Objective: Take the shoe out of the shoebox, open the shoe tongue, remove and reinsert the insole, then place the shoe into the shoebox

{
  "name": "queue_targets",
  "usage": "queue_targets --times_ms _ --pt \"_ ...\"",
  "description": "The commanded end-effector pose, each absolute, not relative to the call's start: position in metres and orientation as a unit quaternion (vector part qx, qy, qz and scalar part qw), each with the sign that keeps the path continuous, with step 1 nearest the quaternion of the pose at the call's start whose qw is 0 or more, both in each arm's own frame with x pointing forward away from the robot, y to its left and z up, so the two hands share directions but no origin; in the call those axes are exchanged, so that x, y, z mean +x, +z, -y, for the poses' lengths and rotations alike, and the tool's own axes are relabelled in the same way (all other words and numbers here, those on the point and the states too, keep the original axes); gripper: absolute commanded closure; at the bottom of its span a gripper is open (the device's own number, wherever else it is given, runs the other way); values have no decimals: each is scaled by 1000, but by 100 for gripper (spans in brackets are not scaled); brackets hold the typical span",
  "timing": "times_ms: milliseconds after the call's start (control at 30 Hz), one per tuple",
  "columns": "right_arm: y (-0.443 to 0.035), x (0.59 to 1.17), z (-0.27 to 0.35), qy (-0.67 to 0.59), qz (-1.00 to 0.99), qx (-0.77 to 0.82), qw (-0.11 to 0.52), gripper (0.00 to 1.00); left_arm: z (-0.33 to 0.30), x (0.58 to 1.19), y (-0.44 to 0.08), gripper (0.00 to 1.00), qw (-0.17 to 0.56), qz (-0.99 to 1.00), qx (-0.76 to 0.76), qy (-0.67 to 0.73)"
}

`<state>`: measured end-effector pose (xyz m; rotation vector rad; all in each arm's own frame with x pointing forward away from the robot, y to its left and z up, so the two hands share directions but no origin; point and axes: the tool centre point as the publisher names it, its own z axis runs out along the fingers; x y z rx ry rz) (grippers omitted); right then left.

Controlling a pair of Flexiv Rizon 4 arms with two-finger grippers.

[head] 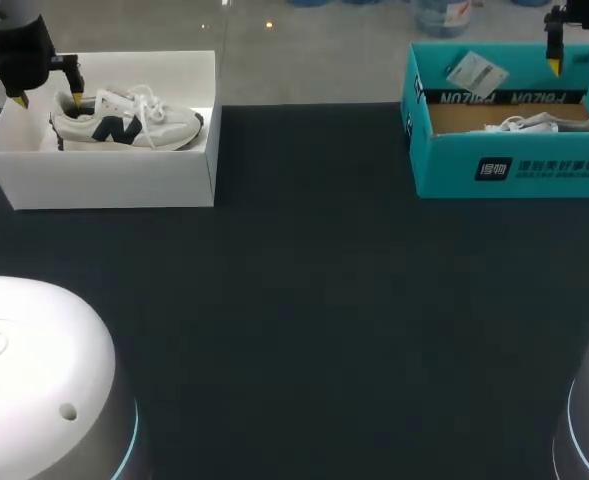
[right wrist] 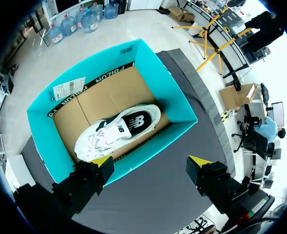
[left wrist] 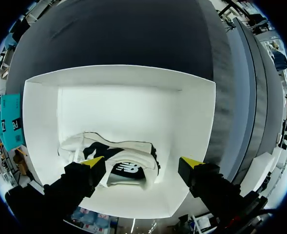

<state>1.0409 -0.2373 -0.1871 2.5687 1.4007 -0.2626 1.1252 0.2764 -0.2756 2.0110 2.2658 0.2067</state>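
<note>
A white shoe (head: 126,121) with a dark logo sits upright in the white shoebox (head: 114,180) at the table's far left. My left gripper (head: 46,98) hangs open above the shoe's heel end; in the left wrist view the shoe (left wrist: 114,161) lies under the left gripper (left wrist: 142,165), between its spread fingers. A second white shoe (right wrist: 118,130) lies in the teal shoebox (head: 514,160) at the far right. My right gripper (right wrist: 150,163) hovers open above the teal shoebox's (right wrist: 41,131) near wall.
Dark table surface (head: 314,300) stretches between and in front of the two boxes. A white label (head: 476,71) is stuck on the teal box's back wall. White arm bases fill the near corners.
</note>
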Motion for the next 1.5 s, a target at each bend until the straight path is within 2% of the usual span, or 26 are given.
queue_targets --times_ms 33,533,1500 --pt "-187 1041 237 -89 -474 870 102 0 -289 1188 -282 0 3 -748 663 19" --pt "-187 1041 237 -89 -474 870 102 0 -297 1233 -317 0 -31 -745 666 2" --pt "-187 1041 237 -89 -474 870 102 0 -302 1213 -368 0 -89 -720 688 -25"
